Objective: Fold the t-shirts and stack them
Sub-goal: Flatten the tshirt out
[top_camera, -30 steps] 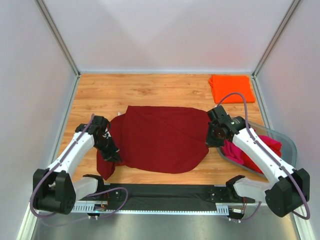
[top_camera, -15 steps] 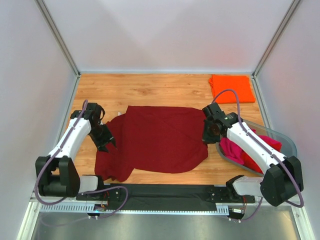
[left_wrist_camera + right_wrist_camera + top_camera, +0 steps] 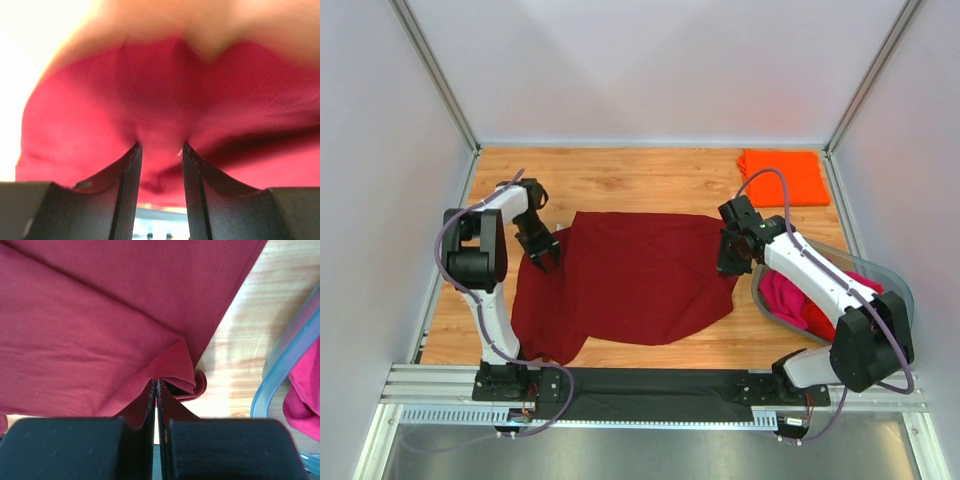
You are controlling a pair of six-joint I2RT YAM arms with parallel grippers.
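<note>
A dark maroon t-shirt (image 3: pixel 630 280) lies spread across the middle of the wooden table. My left gripper (image 3: pixel 544 254) hovers at its back left corner. In the left wrist view its jaws (image 3: pixel 160 146) stand apart, with maroon cloth (image 3: pixel 150 95) right at the tips but not pinched. My right gripper (image 3: pixel 728 264) is at the shirt's right edge. Its jaws (image 3: pixel 156 381) are shut on a folded ridge of the maroon cloth (image 3: pixel 90 330). A folded bright orange t-shirt (image 3: pixel 782 176) lies at the back right corner.
A grey translucent tub (image 3: pixel 892 272) stands at the right, close behind my right arm, with magenta-pink cloth (image 3: pixel 785 297) inside. Its rim (image 3: pixel 285 360) and the pink cloth (image 3: pixel 306 400) show at the right of the right wrist view. White walls enclose the table.
My left gripper has opened, let go of the shirt's near left part and swung toward the back left corner. My right gripper has drawn the right edge slightly back and left.
</note>
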